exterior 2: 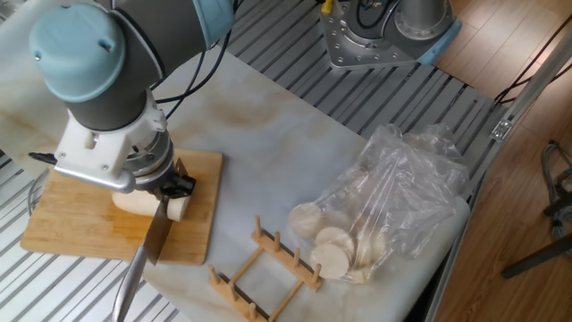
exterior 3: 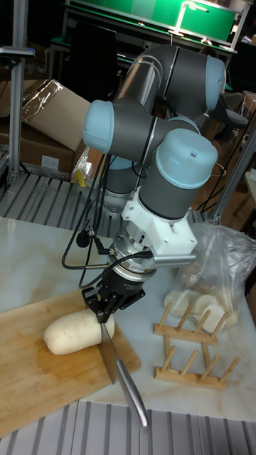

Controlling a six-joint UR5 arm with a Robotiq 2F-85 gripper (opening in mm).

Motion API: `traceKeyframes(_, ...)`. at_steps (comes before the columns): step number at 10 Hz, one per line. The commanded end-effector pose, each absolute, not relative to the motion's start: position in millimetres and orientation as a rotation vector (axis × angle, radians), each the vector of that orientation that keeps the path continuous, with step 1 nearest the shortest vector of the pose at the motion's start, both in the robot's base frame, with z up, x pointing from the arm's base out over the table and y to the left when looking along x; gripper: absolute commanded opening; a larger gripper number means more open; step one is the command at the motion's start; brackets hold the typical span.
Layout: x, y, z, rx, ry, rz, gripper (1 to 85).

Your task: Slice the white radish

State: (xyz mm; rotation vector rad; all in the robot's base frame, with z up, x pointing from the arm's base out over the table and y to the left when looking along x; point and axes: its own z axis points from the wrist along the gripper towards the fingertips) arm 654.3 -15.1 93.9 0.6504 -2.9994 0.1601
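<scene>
The white radish (exterior 2: 132,203) (exterior 3: 71,333) lies on its side on a wooden cutting board (exterior 2: 71,234) (exterior 3: 32,387); my wrist hides part of it in the fixed view. My gripper (exterior 2: 176,186) (exterior 3: 105,304) hangs over the radish's right end, shut on a knife (exterior 2: 158,234) (exterior 3: 110,352). The knife slants down across that end towards the front of the table. A short cream piece (exterior 2: 180,210) shows to the right of the blade.
A clear plastic bag (exterior 2: 402,192) (exterior 3: 222,259) holding pale round slices lies on the right. A small wooden rack (exterior 2: 266,268) (exterior 3: 190,347) stands between it and the board. The arm's metal base (exterior 2: 371,40) is at the back.
</scene>
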Motion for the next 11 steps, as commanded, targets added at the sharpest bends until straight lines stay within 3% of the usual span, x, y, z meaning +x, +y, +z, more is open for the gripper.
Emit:
traceKeyframes(1,650,-13,94,0.664,-3.016,0.143,1.3)
traceKeyframes(11,662,7,90,0.659,-3.041,0.068,1.3)
